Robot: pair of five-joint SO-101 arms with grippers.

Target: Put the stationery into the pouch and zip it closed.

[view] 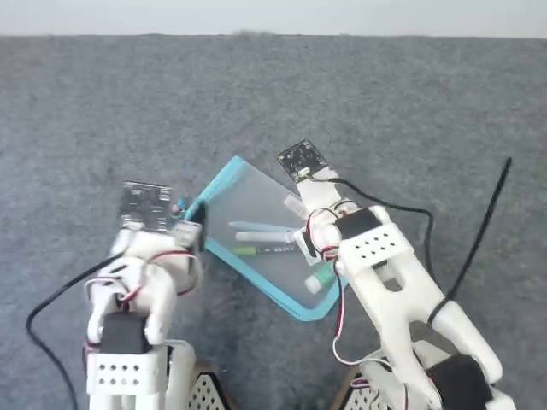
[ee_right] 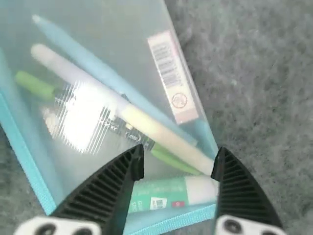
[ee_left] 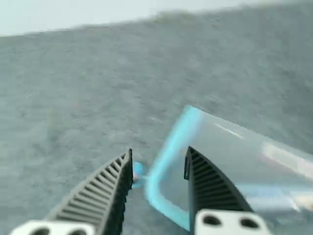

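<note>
At the centre of the high view, the pouch (view: pixel 256 224) lies slantwise on the grey table (view: pixel 410 102), with pens (ee_right: pixel 146 122) and a glue stick (ee_right: pixel 171 193) showing through its clear wall. I see my left gripper (ee_left: pixel 159 155) at the pouch's left corner, jaws partly open astride the blue edging, not closed on it. My right gripper (ee_right: pixel 179 152) hangs over the pouch's lower right end, jaws wide apart above the glue stick; whether it touches, I cannot tell.

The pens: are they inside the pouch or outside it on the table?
Inside. The right wrist view shows the pens through the translucent wall of the pouch, within its blue edge.
</note>
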